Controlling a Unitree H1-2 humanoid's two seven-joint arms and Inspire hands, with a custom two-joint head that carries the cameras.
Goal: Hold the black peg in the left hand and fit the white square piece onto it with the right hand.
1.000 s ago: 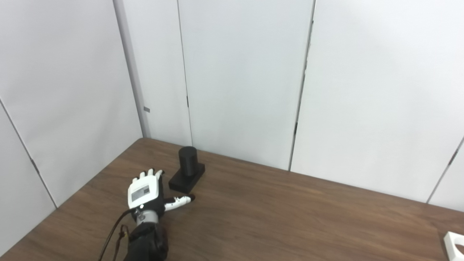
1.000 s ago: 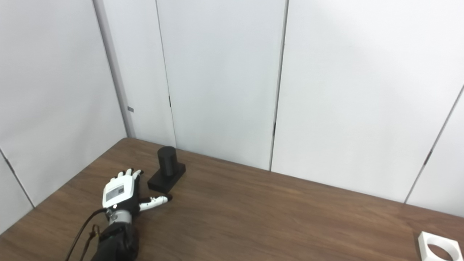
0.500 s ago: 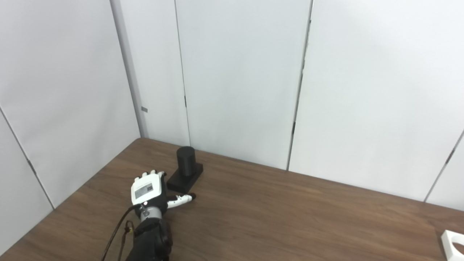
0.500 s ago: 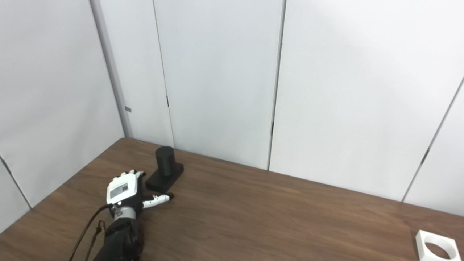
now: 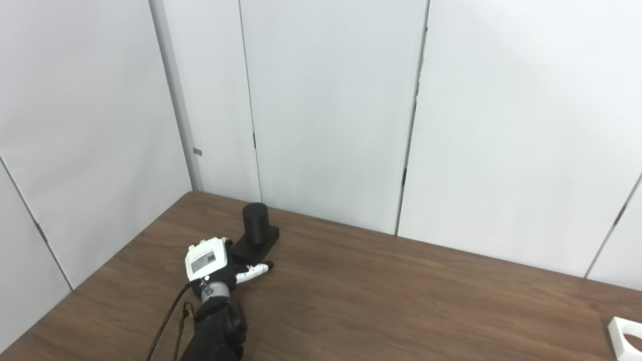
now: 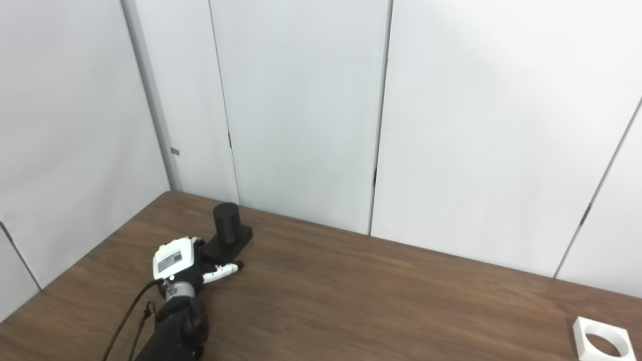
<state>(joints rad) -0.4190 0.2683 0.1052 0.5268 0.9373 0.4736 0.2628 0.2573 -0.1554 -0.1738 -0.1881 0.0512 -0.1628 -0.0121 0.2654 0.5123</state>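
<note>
The black peg point(image 5: 255, 223), a short upright cylinder on a flat black base point(image 5: 258, 242), stands at the far left of the brown table point(image 5: 381, 296). My left hand point(image 5: 211, 260) lies open just in front of that base, fingers reaching its near edge and thumb stretched out to the right along the tabletop; whether the fingers touch the base is unclear. The white square piece point(image 6: 600, 340), with a round hole through it, lies flat at the table's near right corner, partly cut off by the picture's edge. My right hand is out of sight.
White wall panels point(image 5: 331, 110) close off the table at the back and on the left, with the peg close to that corner. A dark cable point(image 5: 168, 321) runs along my left forearm.
My left hand has slid forward and slightly right, from a short way off the peg's base up to its near edge. The camera has shifted a little. The peg and white piece have stayed put.
</note>
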